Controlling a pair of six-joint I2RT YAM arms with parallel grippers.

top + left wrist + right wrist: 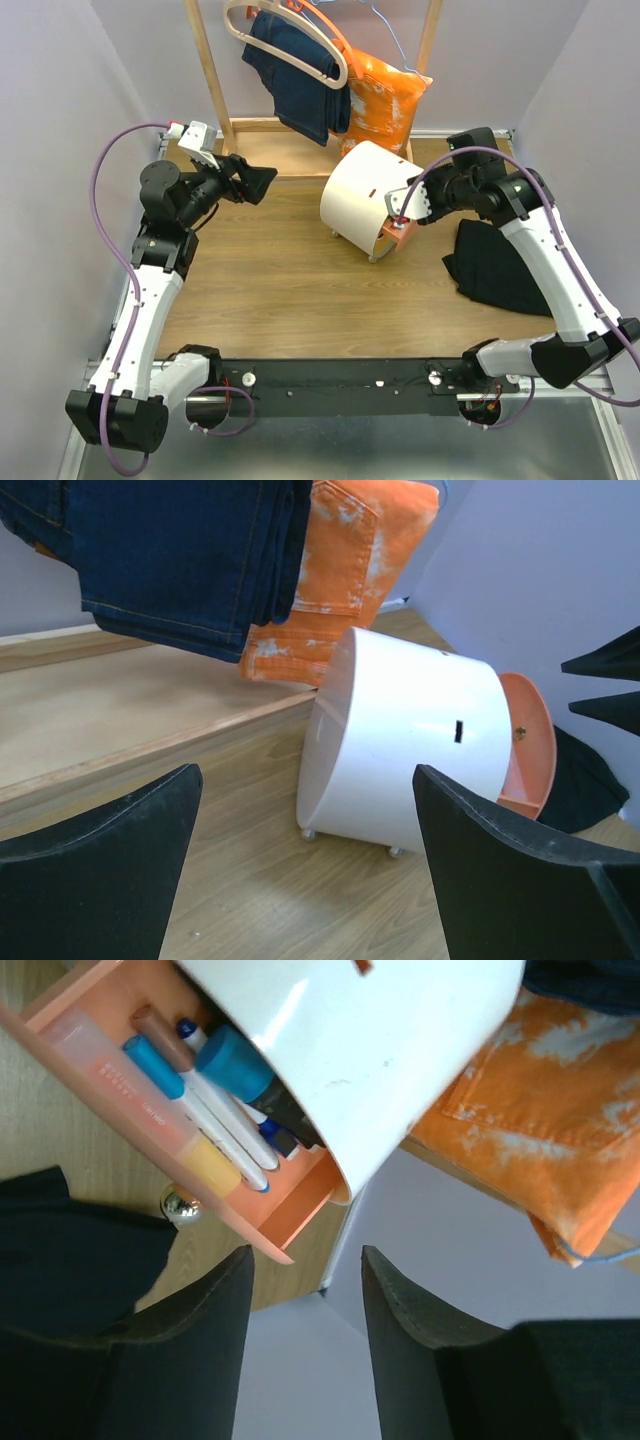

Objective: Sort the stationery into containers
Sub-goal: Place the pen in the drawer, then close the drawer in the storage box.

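The cream-white cabinet (362, 193) stands upright on the wooden table, its back toward the left arm. One orange drawer (140, 1100) stands pulled out. It holds the stationery (205, 1095): blue-capped markers, white pens, a brown-capped pen and an orange-yellow one. A silver knob (182, 1206) sits on the drawer front. My right gripper (305, 1260) hangs just off the drawer's corner, open, with nothing between its fingers. My left gripper (305, 880) is open and empty, well left of the cabinet (400, 745), and faces its back and little feet. The drawer (530, 745) shows at the cabinet's far end.
A wooden clothes rack (212, 75) stands at the back, with dark jeans (295, 75) and an orange bag (385, 100) hanging on it. A dark folded cloth (500, 265) lies under the right arm. The rack's raised wooden base (120, 710) runs behind the cabinet.
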